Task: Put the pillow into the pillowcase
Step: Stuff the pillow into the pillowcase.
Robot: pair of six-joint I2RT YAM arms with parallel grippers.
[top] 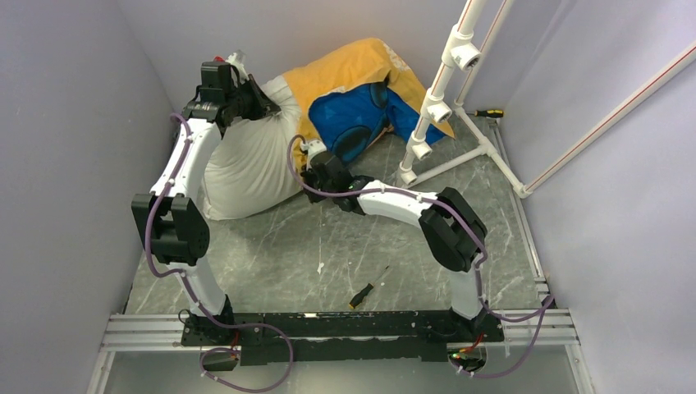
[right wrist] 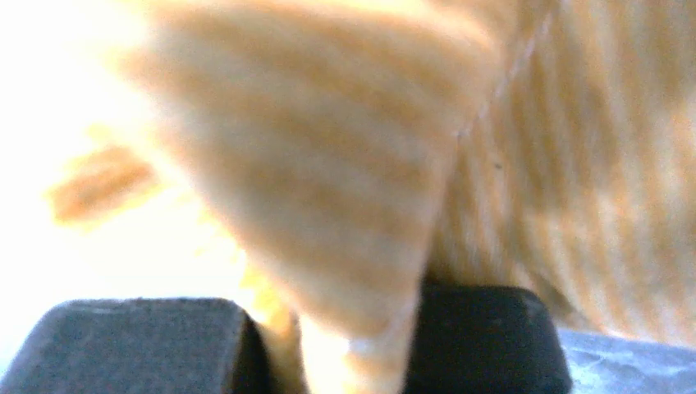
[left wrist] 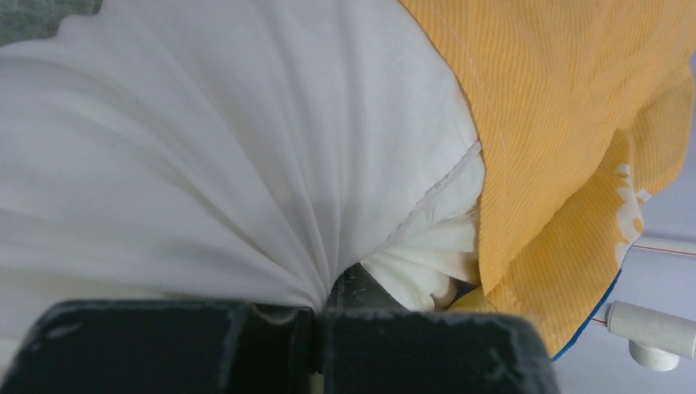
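The plump white pillow [top: 250,160] lies at the back left, its far end tucked into the pillowcase [top: 353,74], whose orange side lies on top with a blue part [top: 361,119] in front. My left gripper [top: 264,103] is shut on a bunched pinch of the pillow [left wrist: 205,164], and folds fan out from the jaws [left wrist: 320,316]. The orange pillowcase [left wrist: 574,123] hangs just right of it. My right gripper [top: 312,156] sits at the case's near edge. In the right wrist view, blurred orange striped pillowcase cloth [right wrist: 328,164] runs down between the fingers of the right gripper [right wrist: 349,345], which is shut on it.
A white pipe stand [top: 435,103] rises right of the pillowcase, with its feet spread on the grey table [top: 328,254]. A screwdriver [top: 486,113] lies at the back right and a small dark tool [top: 365,291] near the front rail. Plain walls close in on both sides.
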